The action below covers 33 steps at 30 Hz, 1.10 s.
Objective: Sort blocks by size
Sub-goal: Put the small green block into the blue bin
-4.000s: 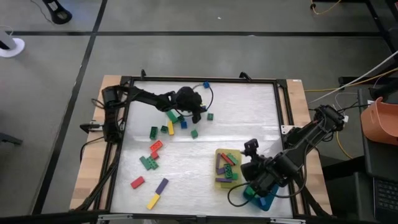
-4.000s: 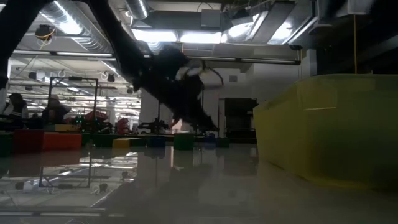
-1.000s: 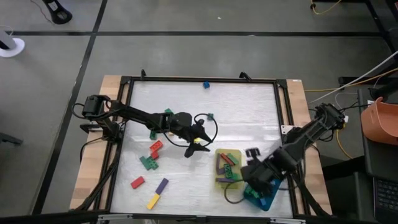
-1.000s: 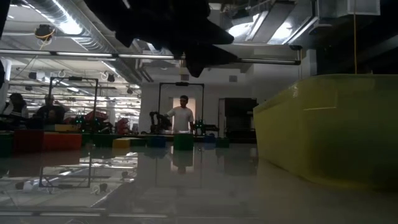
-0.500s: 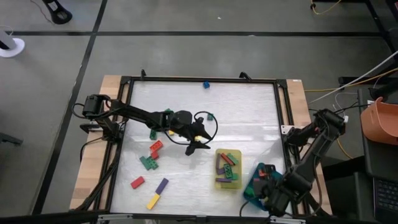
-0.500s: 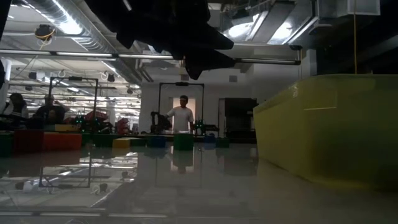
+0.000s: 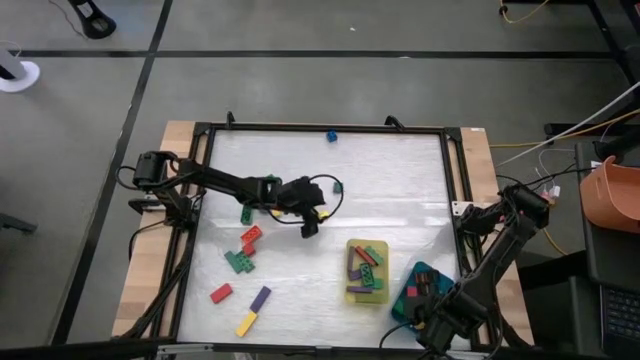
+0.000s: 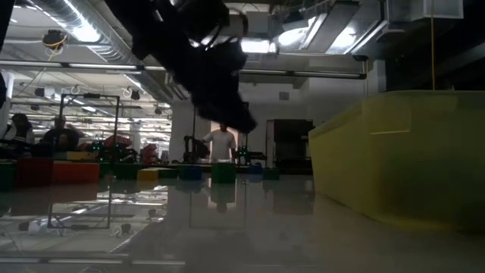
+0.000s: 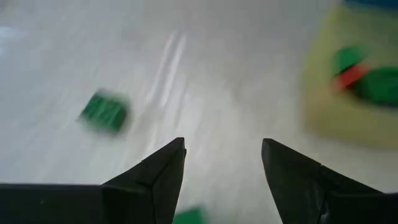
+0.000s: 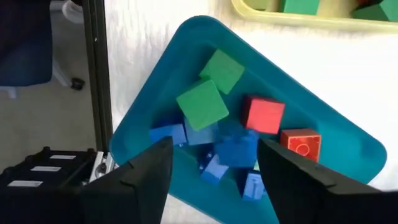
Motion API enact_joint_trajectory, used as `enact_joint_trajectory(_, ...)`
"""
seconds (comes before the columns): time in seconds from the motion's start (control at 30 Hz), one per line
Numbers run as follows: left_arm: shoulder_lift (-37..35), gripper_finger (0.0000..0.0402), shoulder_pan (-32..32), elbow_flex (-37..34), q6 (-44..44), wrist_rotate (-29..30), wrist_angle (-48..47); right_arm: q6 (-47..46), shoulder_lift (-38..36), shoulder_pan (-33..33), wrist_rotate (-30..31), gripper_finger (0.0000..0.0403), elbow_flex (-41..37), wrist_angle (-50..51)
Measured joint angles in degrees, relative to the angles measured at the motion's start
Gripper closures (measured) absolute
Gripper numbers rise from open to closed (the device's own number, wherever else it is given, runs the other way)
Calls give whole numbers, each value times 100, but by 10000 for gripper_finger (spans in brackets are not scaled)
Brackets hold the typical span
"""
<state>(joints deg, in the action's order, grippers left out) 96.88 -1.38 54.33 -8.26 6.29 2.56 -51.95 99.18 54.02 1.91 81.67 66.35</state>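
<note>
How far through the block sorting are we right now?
Partly done. Long bricks lie in the yellow rectangular tray, small cubes in the teal rectangular tray. Both the left gripper and right gripper are open and empty. Left over: loose plastic bricks on the white table.

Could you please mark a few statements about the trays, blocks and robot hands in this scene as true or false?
1. The teal rectangular plastic tray holds small cube blocks. True.
2. The left hand grips a green block. False: its fingers are apart with nothing between them.
3. The yellow rectangular plastic tray is empty. False: it holds several longer blocks.
4. The right hand is above the teal tray. True.
5. A small blue block lies alone near the table's far edge. True.
</note>
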Motion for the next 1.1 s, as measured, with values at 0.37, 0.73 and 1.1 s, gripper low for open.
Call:
enact_joint_trajectory(0.37,117,202,-36,-2,-447,354,-880,145,4,-2,0,173,0,255)
enact_joint_trajectory(0.73,813,202,-38,-4,-491,468,-906,179,6,-2,8,173,0,275)
enact_joint_trajectory(1.1,862,289,-47,-7,-595,92,-466,1766,6,-124,1407,173,0,270)
